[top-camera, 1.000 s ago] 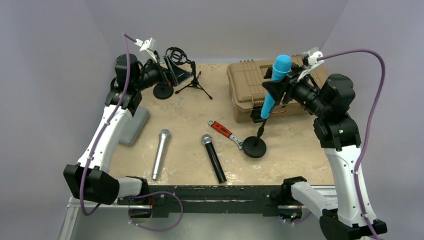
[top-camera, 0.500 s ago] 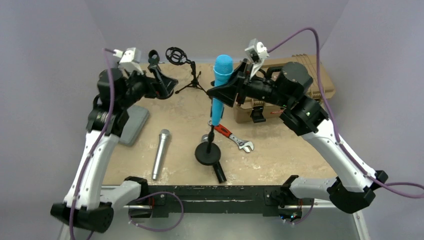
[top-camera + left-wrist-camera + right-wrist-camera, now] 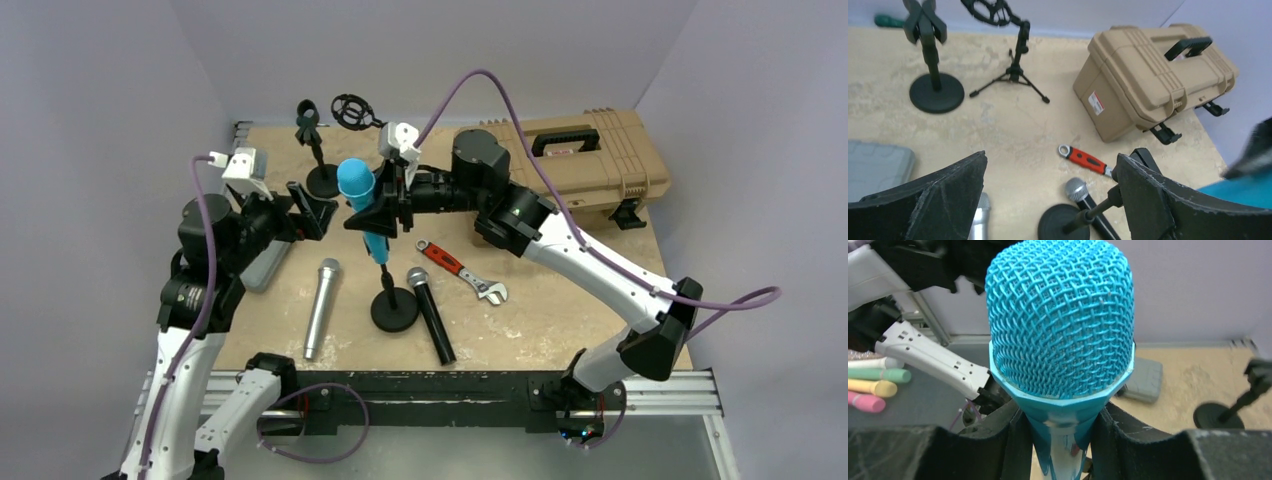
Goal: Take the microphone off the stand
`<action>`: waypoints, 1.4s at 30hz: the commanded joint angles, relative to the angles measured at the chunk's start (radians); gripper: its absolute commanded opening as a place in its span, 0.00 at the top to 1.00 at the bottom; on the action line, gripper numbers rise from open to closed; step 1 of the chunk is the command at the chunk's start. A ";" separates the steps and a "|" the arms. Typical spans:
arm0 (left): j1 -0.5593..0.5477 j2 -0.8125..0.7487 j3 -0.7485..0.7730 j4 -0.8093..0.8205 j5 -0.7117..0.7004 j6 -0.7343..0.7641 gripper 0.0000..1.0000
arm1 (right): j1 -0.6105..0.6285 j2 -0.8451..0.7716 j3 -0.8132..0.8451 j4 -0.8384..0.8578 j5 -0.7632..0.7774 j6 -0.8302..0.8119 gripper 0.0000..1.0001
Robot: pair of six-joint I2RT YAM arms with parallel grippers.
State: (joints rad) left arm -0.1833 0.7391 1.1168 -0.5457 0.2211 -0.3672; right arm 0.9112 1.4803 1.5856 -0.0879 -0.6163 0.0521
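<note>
The blue microphone [image 3: 362, 195] stands tilted in the clip of a black stand whose round base [image 3: 394, 311] is at the table's middle. My right gripper [image 3: 380, 214] is shut on the microphone's body just below the mesh head [image 3: 1060, 315], a finger [image 3: 1010, 442] on each side. My left gripper [image 3: 306, 208] hangs open just left of the microphone, holding nothing. In the left wrist view the stand's pole [image 3: 1095, 212] and base [image 3: 1063, 226] lie between my open left gripper's [image 3: 1051, 162] fingers, well below them. The blue microphone [image 3: 1243, 189] shows at the right edge.
A silver microphone [image 3: 322, 302] and a black microphone [image 3: 430, 316] lie either side of the stand's base. A red wrench [image 3: 452, 266] lies to the right. The tan case [image 3: 575, 160] is at back right. An empty stand [image 3: 318, 168], a tripod mount [image 3: 356, 112] and a grey case [image 3: 262, 266] are on the left.
My right arm has swung left, carrying the blue microphone and its stand from in front of the tan case to the table's middle. My left gripper has drawn back from the rear stand.
</note>
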 commanded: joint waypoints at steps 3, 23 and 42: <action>0.004 0.017 -0.039 0.056 0.042 -0.056 0.03 | -0.001 -0.012 0.033 0.065 -0.224 -0.202 1.00; 0.004 0.094 -0.076 0.200 0.174 -0.093 0.02 | 0.000 -0.328 -0.245 -0.035 0.475 0.224 0.18; -0.005 0.180 -0.112 0.386 0.450 -0.132 0.04 | 0.166 -0.462 -0.413 -0.133 0.936 0.489 0.11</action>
State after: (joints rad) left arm -0.1833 0.9108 1.0298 -0.3054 0.4789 -0.4896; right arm 1.0496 1.0275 1.1980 -0.2260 0.1581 0.5240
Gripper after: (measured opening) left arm 0.965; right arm 0.924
